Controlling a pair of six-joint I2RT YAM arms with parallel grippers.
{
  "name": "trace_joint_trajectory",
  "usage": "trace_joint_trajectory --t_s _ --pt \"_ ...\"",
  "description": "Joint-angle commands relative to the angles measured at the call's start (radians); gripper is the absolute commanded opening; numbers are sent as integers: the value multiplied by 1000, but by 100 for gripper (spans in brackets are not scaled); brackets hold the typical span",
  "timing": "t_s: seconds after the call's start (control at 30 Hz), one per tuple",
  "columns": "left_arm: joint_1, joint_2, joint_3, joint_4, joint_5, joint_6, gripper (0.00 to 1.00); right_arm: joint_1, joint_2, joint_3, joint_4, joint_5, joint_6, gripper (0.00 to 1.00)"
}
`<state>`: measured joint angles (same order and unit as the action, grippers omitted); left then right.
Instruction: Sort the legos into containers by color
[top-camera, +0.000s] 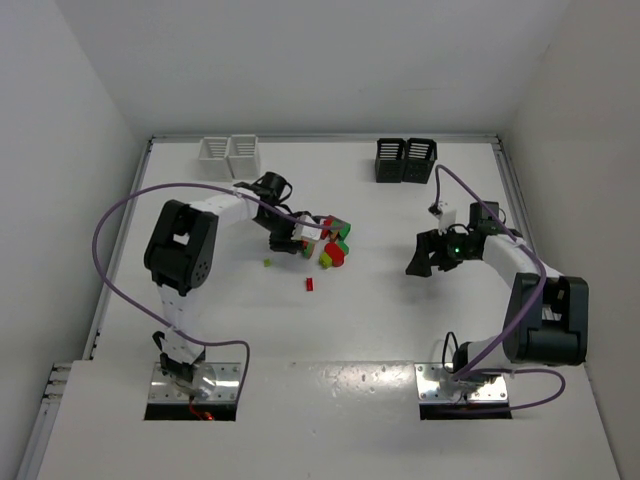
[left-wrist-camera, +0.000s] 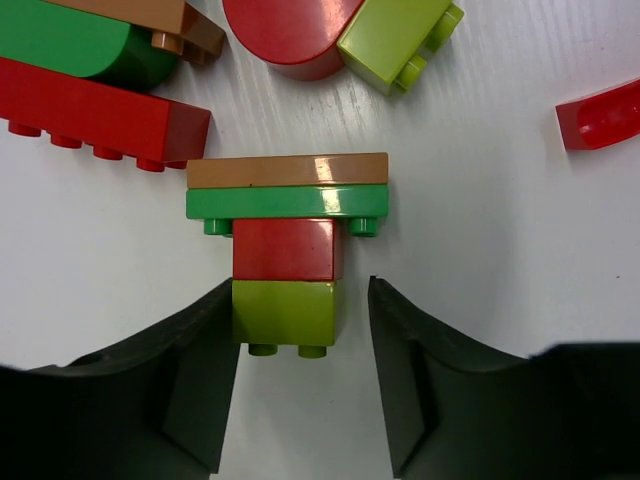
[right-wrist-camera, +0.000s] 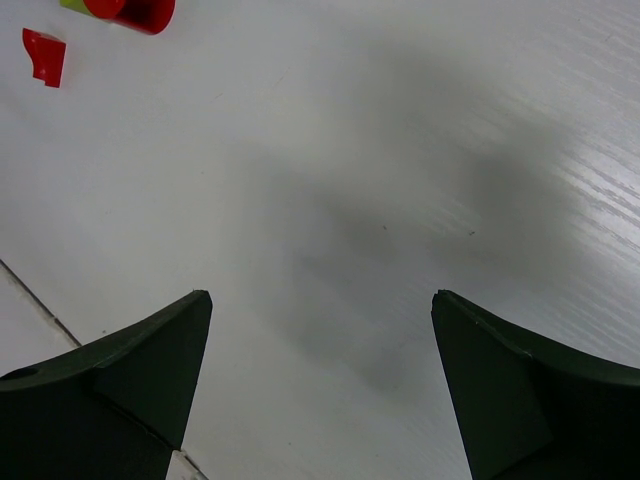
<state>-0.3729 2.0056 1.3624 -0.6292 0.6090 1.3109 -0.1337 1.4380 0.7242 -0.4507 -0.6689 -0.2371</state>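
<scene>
Left gripper (left-wrist-camera: 300, 292) half-spread astride yellow-green brick (left-wrist-camera: 285, 312), not yet pinching; four-colour stack (left-wrist-camera: 287, 248) may lift whole, causing missort. Right gripper (right-wrist-camera: 320, 296) spread wide, empty.

The left gripper (top-camera: 288, 241) sits at, perhaps touching, the left edge of a cluster of red, green and yellow-green plastic bricks (top-camera: 336, 243), with a small red brick (top-camera: 310, 284) and a tiny yellow-green piece (top-camera: 267, 263) lying nearby, and paired white slatted bins (top-camera: 230, 155) and paired black slatted bins (top-camera: 405, 160) along the table's far edge.

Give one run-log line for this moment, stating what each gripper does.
left gripper: open, straddling stacked lego chunk | right gripper: open, empty, over table | other legos: loose nearby
</scene>
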Motion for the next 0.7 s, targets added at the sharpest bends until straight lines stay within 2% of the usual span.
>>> trace_joint_trajectory --t_s 0.0,0.23,0.27,0.4,0.53,0.6,0.67 --pt "-9 -1 30 -20 38 42 56 6 2 38 17 -60 -25 91" --pt "0 -62 -20 -20 28 33 42 6 -7 57 6 -98 4 91" --pt "0 -71 -20 -20 28 33 37 6 -7 57 6 -107 4 91" --pt "9 -120 -40 -20 28 10 31 6 -30 66 15 -194 106 91" --pt "19 -191 -62 5 78 -99 28 26 -39 86 67 -296 253 91" --pt "19 -243 -62 40 127 -203 28 35 -30 95 113 -358 326 91" --pt "19 -283 -62 72 158 -333 28 60 -8 110 184 -406 448 100"
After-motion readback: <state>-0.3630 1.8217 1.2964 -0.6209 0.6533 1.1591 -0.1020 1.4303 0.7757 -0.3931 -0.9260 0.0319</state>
